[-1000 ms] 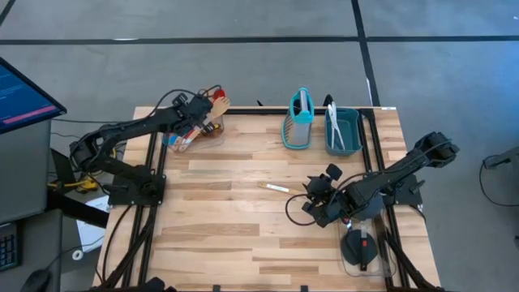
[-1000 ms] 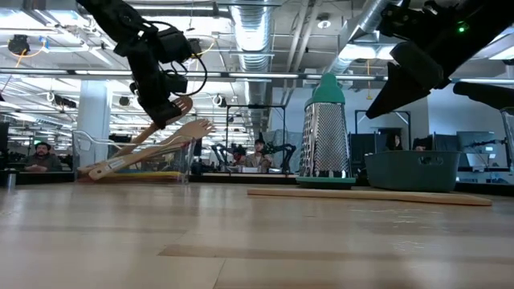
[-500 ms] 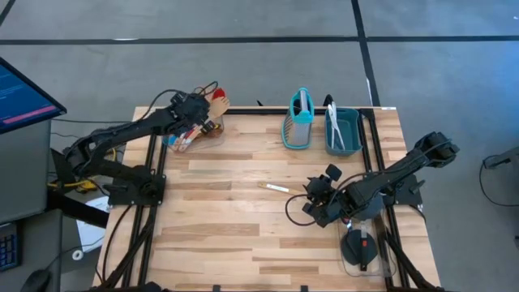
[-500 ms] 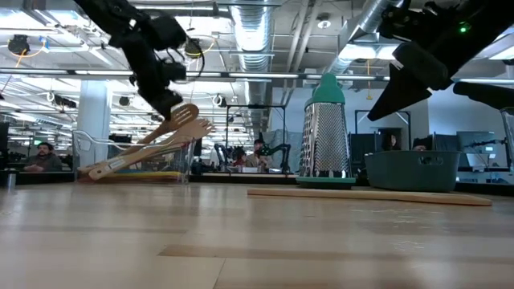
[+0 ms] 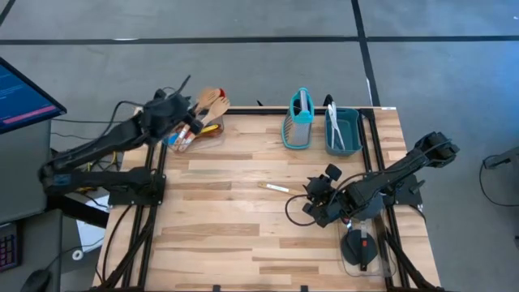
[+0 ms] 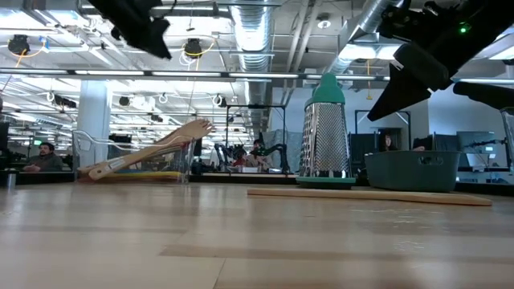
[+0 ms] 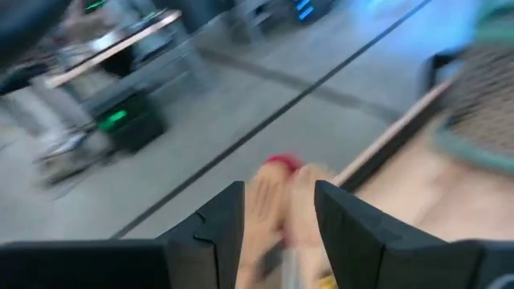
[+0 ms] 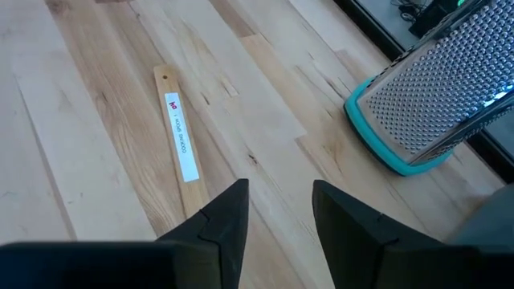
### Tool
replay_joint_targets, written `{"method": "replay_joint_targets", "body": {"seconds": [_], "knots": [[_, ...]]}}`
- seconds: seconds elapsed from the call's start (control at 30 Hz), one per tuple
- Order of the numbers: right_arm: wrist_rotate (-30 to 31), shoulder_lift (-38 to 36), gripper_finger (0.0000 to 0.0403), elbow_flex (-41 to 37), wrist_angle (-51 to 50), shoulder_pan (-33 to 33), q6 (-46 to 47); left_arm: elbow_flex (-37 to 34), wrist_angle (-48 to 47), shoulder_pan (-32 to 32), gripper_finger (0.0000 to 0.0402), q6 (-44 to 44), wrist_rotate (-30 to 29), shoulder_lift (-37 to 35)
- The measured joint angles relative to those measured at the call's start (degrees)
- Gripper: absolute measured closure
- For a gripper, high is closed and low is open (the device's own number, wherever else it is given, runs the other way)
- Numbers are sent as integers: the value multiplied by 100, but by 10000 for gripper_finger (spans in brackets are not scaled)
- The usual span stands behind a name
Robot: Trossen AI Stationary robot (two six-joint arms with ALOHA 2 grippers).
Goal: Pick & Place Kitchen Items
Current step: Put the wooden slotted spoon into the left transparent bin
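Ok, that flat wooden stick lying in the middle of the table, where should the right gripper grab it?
Probably mid-length on the wooden stick, coming straight down with the fingers across its narrow width. It lies flat and alone on the table, and the open right gripper hovers just beside it.

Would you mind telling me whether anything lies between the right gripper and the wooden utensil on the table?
Nothing visible does: the right gripper hangs open beside the wooden utensil, with only bare table between them.
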Motion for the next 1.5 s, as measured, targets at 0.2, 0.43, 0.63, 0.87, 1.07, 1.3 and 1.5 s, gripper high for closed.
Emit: {"method": "replay_joint_targets", "body": {"seconds": [0.2,0.43,0.63,0.87,1.07,1.3,1.5], "knots": [[19,0,277,0,3,0,-145,3,202,-877,280,-777,845,-425],[13,0,284,0,79,0,-254,4,261,-2115,318,-1249,1382,-248],[-381,0,285,2,654,-36,-256,4,272,-3106,347,-1249,1371,270],[-1721,0,310,258,944,-341,-256,2,299,-3698,394,-1297,824,864],[-1905,1,373,596,941,-420,-611,2,374,-3952,399,-1781,822,1415],[-1953,0,396,984,885,-417,-900,0,1187,-4088,399,-1804,884,2295],[-1951,0,401,1224,547,-231,-920,2,2139,-3970,399,-1464,1484,3159]]}}
